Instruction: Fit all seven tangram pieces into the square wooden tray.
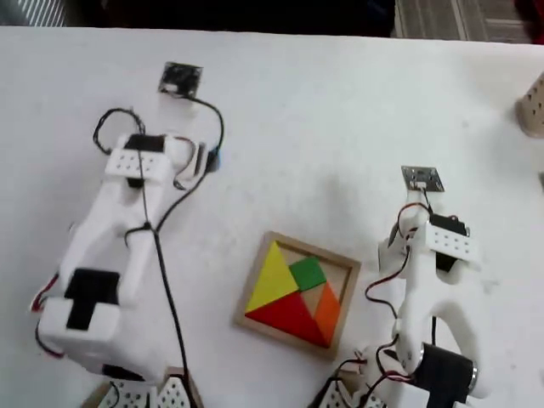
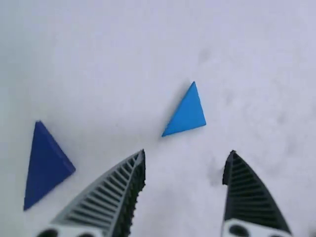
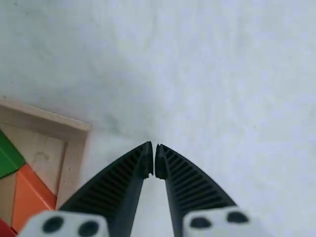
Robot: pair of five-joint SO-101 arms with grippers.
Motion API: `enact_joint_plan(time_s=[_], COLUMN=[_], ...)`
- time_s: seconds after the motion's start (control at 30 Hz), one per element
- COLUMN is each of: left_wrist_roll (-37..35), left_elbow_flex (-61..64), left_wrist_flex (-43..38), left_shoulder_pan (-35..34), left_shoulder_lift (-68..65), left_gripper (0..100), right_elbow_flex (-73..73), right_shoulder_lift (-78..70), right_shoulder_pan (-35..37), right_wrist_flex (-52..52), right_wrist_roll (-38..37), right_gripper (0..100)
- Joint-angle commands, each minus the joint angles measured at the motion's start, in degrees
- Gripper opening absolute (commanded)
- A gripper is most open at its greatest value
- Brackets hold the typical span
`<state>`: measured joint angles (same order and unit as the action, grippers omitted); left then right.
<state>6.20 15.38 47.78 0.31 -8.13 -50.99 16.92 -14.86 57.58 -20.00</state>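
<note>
Hovering left gripper (image 2: pixel 186 152), jaws apart, near light blue triangle (image 2: pixel 186 112): flat piece may skid across table (image 2: pixel 256 54) when pinched. Right gripper (image 3: pixel 153 146), jaws together, beside tray (image 3: pixel 73 148) corner.

I saw the white counter (image 1: pixel 340 102) lit brightly and evenly; shadows beside the arms (image 1: pixel 110 246) were soft and pale, and the room (image 1: pixel 255 13) behind was dark.

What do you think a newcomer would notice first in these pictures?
Probably the square wooden tray, near the middle of the white table, bright with a yellow triangle and a red triangle. Next, the left gripper, open over the table, with a light blue triangle just beyond its tips and a dark blue triangle off to one side.
</note>
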Motion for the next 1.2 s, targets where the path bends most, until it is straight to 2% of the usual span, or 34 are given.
enact_joint_plan(time_s=[0.0,0.27,0.5,0.87,1.03,1.17], left_wrist_roll=[9.14,16.53,19.96,22.68,27.25,27.87], left_elbow_flex=[-10.29,-22.95,-30.07,-34.02,-34.02,-34.02], left_wrist_flex=[0.00,0.53,0.79,11.52,13.80,13.80], left_shoulder_pan=[1.36,1.45,1.54,3.38,3.38,3.38], left_shoulder_lift=[-6.11,-19.74,-28.97,-31.52,-31.60,-31.69], left_gripper=[25,26,26,25,25,25], right_elbow_flex=[-0.97,-1.23,-1.32,-1.32,-1.32,-1.41], right_shoulder_lift=[1.89,1.98,1.98,1.98,1.98,1.98], right_shoulder_pan=[-0.40,-0.22,-0.13,-0.13,-0.13,-0.13], right_wrist_flex=[-2.51,-3.03,-3.03,-3.12,-3.12,-3.12], right_wrist_roll=[0.09,0.09,0.09,0.09,0.09,0.09], right_gripper=[1.8,1.8,1.8,1.8,1.8,1.8])
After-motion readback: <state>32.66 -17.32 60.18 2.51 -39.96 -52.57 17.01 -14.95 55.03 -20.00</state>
